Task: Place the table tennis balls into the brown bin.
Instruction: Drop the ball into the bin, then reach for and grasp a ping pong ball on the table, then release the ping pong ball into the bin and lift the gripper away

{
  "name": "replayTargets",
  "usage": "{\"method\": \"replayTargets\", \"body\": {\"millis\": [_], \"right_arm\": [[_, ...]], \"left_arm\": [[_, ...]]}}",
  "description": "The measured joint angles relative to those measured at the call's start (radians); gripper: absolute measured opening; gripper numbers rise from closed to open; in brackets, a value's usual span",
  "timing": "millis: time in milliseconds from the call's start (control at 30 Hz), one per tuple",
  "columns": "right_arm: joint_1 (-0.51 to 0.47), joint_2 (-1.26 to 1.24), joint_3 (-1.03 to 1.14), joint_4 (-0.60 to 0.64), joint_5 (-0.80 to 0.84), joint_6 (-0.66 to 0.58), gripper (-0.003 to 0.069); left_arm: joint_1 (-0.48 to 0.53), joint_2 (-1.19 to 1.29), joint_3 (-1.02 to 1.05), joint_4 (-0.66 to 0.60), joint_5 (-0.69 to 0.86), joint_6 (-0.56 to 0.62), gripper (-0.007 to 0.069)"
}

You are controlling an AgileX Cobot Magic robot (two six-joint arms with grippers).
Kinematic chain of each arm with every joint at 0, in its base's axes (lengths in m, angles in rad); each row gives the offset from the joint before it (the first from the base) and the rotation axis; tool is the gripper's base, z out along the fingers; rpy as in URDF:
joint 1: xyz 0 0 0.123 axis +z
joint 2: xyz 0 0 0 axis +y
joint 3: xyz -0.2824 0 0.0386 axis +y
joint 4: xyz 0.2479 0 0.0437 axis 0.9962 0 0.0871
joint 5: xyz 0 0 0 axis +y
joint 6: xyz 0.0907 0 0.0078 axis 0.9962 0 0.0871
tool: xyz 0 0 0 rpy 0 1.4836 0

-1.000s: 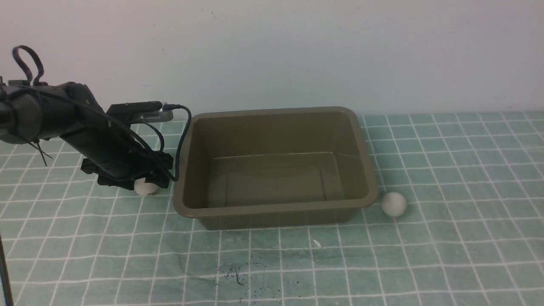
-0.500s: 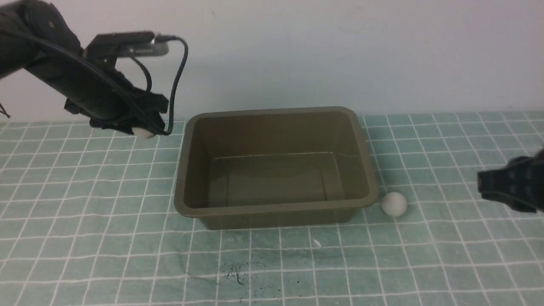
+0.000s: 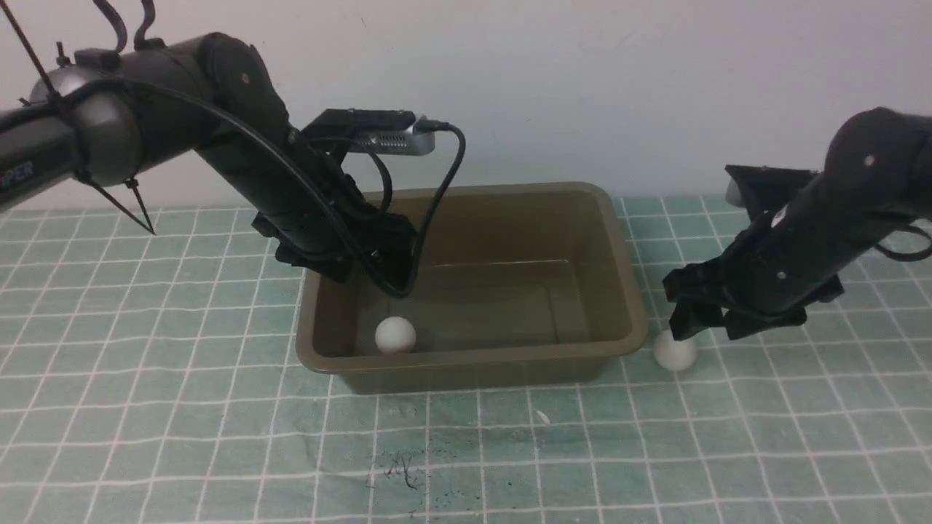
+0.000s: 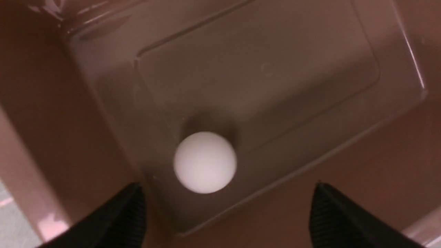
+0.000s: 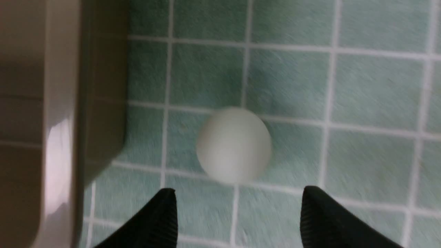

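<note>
The brown bin [image 3: 473, 356] stands mid-table. One white table tennis ball [image 3: 395, 335] lies on its floor near the front left corner. My left gripper [image 3: 371, 273] hangs open above that corner, holding nothing. The left wrist view shows this ball [image 4: 205, 162] free on the bin floor [image 4: 258, 69], beyond the open left gripper [image 4: 227, 186]. A second ball [image 3: 675, 350] rests on the cloth beside the bin's right front corner. My right gripper [image 3: 703, 327] hovers open just above it. In the right wrist view that ball [image 5: 234, 144] sits ahead of the open right gripper [image 5: 237, 188], beside the bin wall [image 5: 58, 103].
A green checked cloth [image 3: 801, 437] covers the table, with dark smudges [image 3: 408, 466] near the front edge. A pale wall [image 3: 582, 87] rises right behind the bin. The left wrist camera's cable [image 3: 444, 189] loops down over the bin's left side.
My left gripper lifted a ball from left of the bin, carried it over the bin and let go; the ball now lies inside. My right arm came in from the right and opened above the other ball.
</note>
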Motion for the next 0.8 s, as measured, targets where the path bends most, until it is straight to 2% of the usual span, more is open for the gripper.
{"method": "replayTargets", "body": {"millis": [67, 133, 233, 267, 300, 333, 367, 600, 733, 800], "right_arm": [[0.009, 0.030, -0.014, 0.000, -0.025, 0.000, 0.0446], [0.016, 0.078, -0.031, 0.000, -0.051, 0.000, 0.0449], [0.016, 0.128, -0.041, 0.000, -0.068, 0.000, 0.0446], [0.016, 0.147, -0.046, -0.001, -0.074, -0.006, 0.0430], [0.016, 0.158, -0.047, -0.001, -0.084, -0.017, 0.0404], [0.016, 0.165, -0.048, 0.000, -0.084, -0.032, 0.0356], [0.016, 0.165, -0.049, -0.001, -0.084, -0.046, 0.0357], [0.016, 0.036, -0.047, 0.003, -0.022, -0.069, 0.0360], [0.027, -0.125, -0.049, 0.129, -0.027, -0.085, 0.0360], [0.061, -0.175, -0.050, 0.228, -0.103, -0.201, 0.0360]], "left_arm": [[0.006, 0.000, -0.027, 0.014, 0.023, -0.029, 0.0604], [0.022, -0.011, -0.087, 0.071, 0.089, -0.083, 0.0542], [0.048, -0.055, -0.142, 0.170, 0.175, -0.122, 0.0348], [0.060, -0.087, -0.154, 0.210, 0.201, -0.128, 0.0205], [0.072, -0.120, -0.158, 0.237, 0.216, -0.133, 0.0122], [0.090, -0.165, -0.161, 0.264, 0.237, -0.138, 0.0061], [0.105, -0.203, -0.163, 0.274, 0.252, -0.147, 0.0032], [0.146, -0.437, -0.162, 0.295, 0.302, -0.176, -0.0005], [0.146, -0.596, -0.095, 0.278, 0.306, -0.178, -0.0005], [0.146, -0.700, -0.011, 0.269, 0.305, -0.179, -0.0005]]}}
